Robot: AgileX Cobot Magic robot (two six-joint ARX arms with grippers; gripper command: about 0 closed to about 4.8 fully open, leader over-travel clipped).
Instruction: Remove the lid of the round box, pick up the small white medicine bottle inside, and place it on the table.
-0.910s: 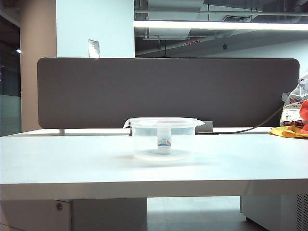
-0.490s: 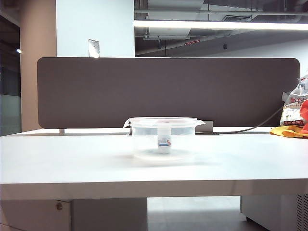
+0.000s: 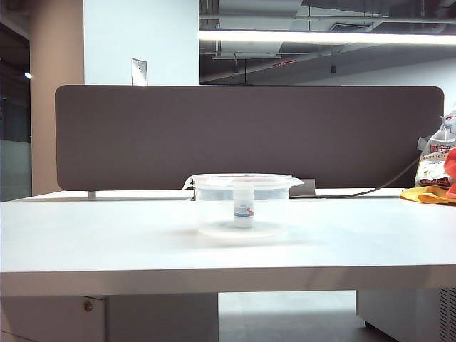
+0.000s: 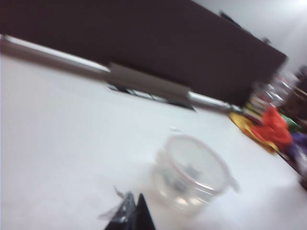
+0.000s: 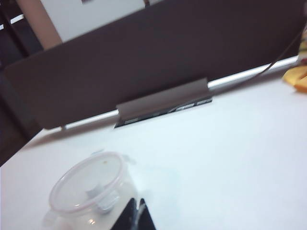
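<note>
White bench (image 3: 107, 242) is backed by a dark divider (image 3: 249, 135); mid-bench, the lidded round box (image 3: 242, 206) holds the small bottle (image 3: 244, 208). Left gripper (image 4: 133, 215) and right gripper (image 5: 134, 215) are seen clenched, empty, well above the table.

Motion blur smears the whole left wrist view, so the small white medicine bottle (image 4: 178, 180) inside the clear round plastic tub (image 4: 194, 173) is only a pale smudge. Both dark claws, left (image 4: 132, 216) and right (image 5: 135, 215), are cropped by their pictures' edges, tips alone showing, pressed together.
</note>
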